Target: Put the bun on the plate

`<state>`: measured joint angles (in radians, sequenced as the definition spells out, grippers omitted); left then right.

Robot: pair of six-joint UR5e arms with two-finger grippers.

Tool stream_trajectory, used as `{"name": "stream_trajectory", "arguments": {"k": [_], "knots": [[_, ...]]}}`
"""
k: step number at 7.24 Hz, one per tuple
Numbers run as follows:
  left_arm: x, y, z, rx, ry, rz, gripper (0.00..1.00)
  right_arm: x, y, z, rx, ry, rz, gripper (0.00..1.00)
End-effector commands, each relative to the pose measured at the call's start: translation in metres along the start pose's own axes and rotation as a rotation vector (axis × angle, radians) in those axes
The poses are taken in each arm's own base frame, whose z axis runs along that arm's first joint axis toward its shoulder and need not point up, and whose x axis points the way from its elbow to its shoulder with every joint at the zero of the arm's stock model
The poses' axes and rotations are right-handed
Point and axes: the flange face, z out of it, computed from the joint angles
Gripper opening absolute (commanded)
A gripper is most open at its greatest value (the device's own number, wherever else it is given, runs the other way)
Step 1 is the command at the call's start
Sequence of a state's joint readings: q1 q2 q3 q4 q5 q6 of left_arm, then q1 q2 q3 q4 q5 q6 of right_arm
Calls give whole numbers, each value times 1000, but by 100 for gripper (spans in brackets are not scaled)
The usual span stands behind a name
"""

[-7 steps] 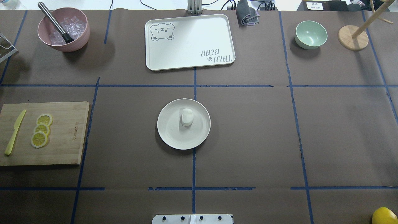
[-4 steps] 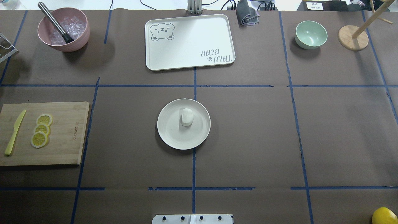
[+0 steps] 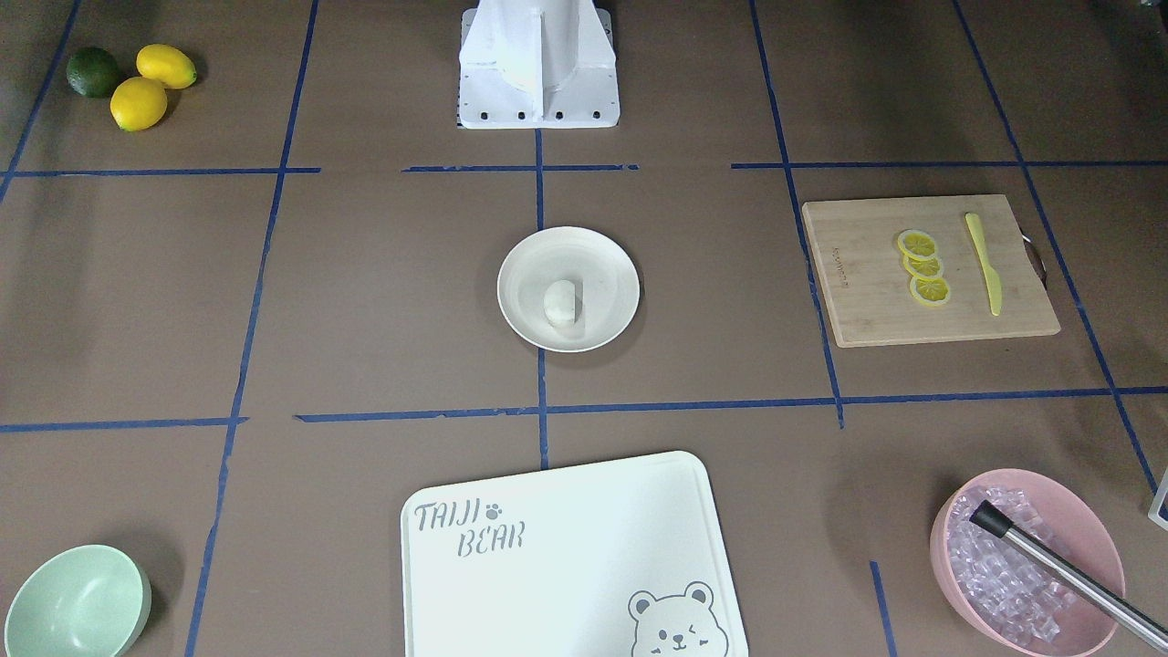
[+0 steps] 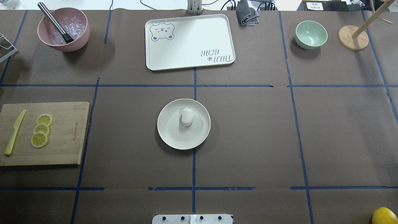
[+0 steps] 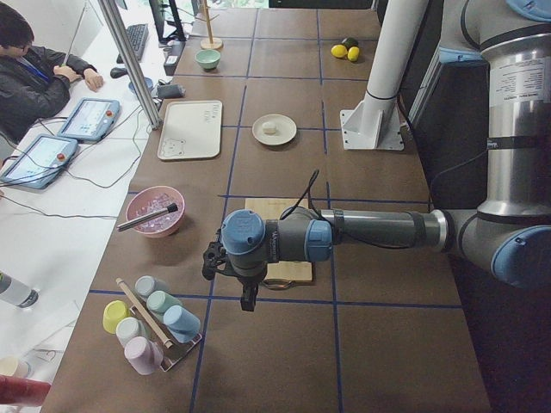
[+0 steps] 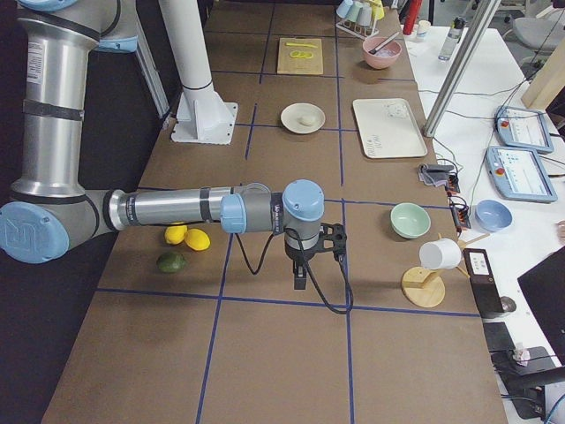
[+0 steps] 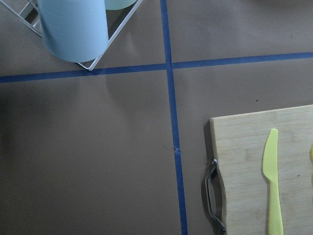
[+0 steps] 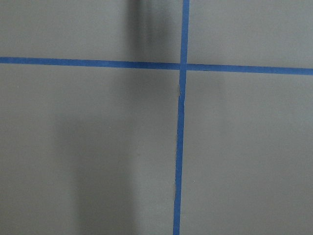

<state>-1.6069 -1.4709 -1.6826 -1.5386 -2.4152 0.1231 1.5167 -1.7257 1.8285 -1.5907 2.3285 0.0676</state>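
Note:
The small white bun (image 4: pixel 187 117) lies on the round cream plate (image 4: pixel 172 135) in the middle of the table, slightly off the plate's centre. From the front, the bun (image 3: pixel 559 302) rests inside the plate (image 3: pixel 607 265) with nothing touching it. My left gripper (image 5: pixel 248 297) hangs over the table's left end beside the wooden board, far from the plate. My right gripper (image 6: pixel 300 279) hangs over the table's right end, also far from the plate. Both show only in the side views, and both are open.
A bear-printed tray (image 4: pixel 189 42) lies beyond the plate. A wooden board (image 4: pixel 62 133) with lemon slices and a yellow knife (image 4: pixel 14 133) sits at the left. A pink bowl of ice (image 4: pixel 63 29), a green bowl (image 4: pixel 311 34), a mug stand (image 4: pixel 353 37) and lemons (image 3: pixel 137 87) ring the table.

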Motion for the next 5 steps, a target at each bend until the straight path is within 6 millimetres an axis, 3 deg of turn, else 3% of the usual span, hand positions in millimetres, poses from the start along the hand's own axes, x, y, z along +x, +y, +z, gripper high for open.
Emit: {"name": "stream_trajectory", "arguments": {"k": [1,5], "knots": [[-3,3,3,-8,-1,-10,100,0,0,0,-1,0,-1,100],[-8,4,3,-15,-44,-13,100,1,1,0,-1,0,1,100]]}}
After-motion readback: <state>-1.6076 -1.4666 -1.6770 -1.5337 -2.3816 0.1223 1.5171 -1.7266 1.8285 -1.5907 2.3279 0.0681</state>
